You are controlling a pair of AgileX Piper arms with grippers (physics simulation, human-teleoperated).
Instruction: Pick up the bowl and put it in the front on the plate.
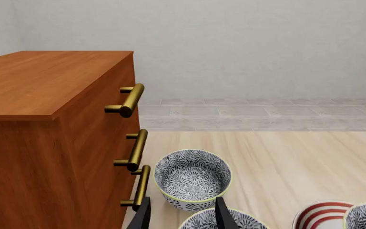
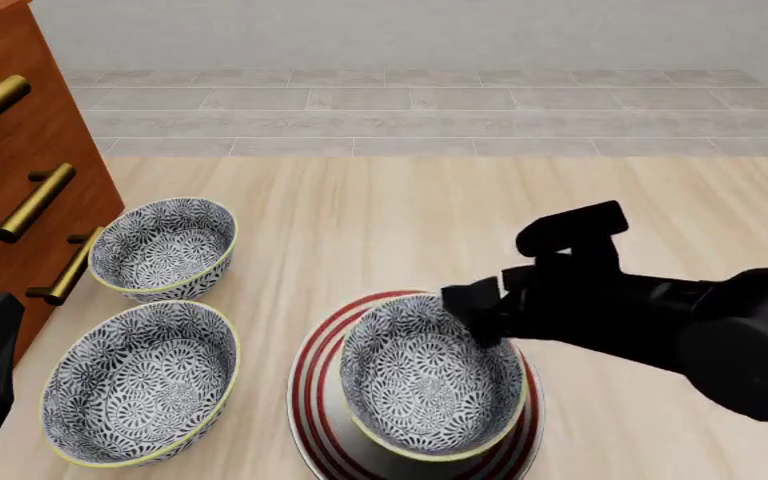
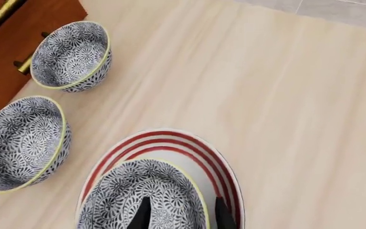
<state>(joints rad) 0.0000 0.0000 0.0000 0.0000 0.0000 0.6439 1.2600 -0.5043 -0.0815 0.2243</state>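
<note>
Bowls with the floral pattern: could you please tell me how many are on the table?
3: one bowl on the plate, one at the front left, one behind it beside the drawers.

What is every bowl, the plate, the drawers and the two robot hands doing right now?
Bowl on the plate: upright, sitting on the plate, rim between the right jaws.
Plate: flat on the table, carrying one bowl.
Far left bowl: upright, empty, by the dresser.
Near left bowl: upright, empty.
Dresser drawers: all closed.
Right gripper: jaws straddling the bowl's rim.
Left gripper: open, holding nothing.
</note>
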